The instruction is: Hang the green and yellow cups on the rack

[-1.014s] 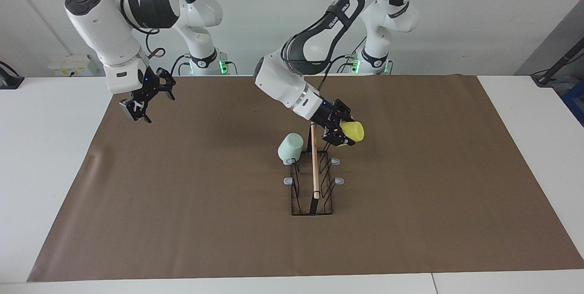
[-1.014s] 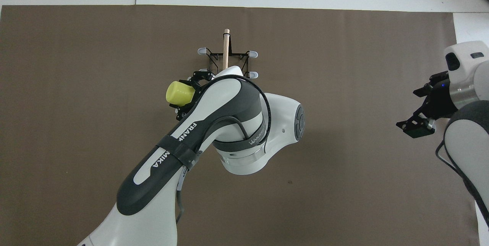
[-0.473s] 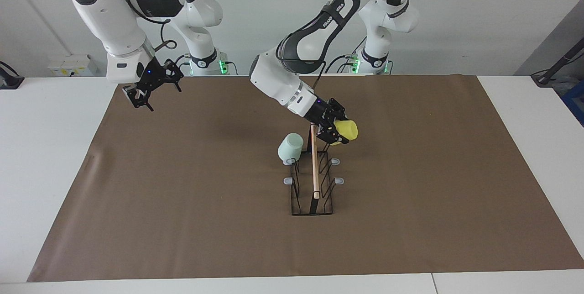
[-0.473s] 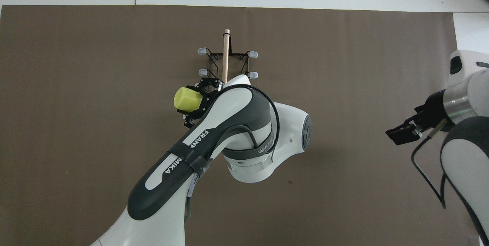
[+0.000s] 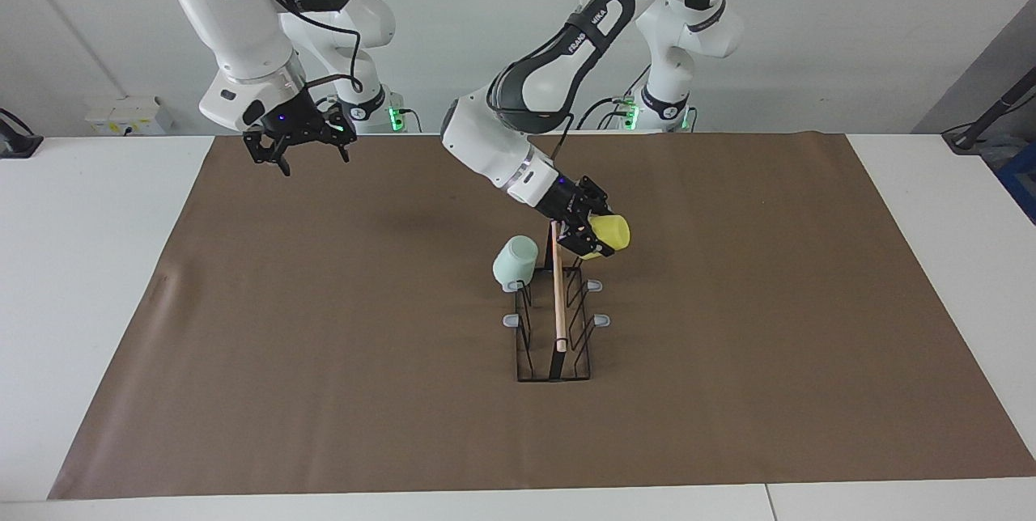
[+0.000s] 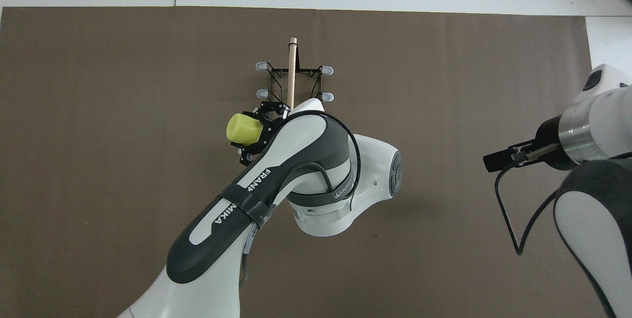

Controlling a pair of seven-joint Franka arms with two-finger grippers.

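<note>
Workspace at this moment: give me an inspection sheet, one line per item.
Surface: white table under brown paper sheet.
Job's things: pale mint green plastic cup hung on black wire rack with wooden rod; bright yellow plastic cup held tilted over the rack's robot-side end.
Clutter: nothing seen.
Grippers: left gripper shut on yellow cup; right gripper open, empty, waiting over the paper's edge.
Cables: black cable looping from right arm.
Surroundings: white wall, socket box.
</note>
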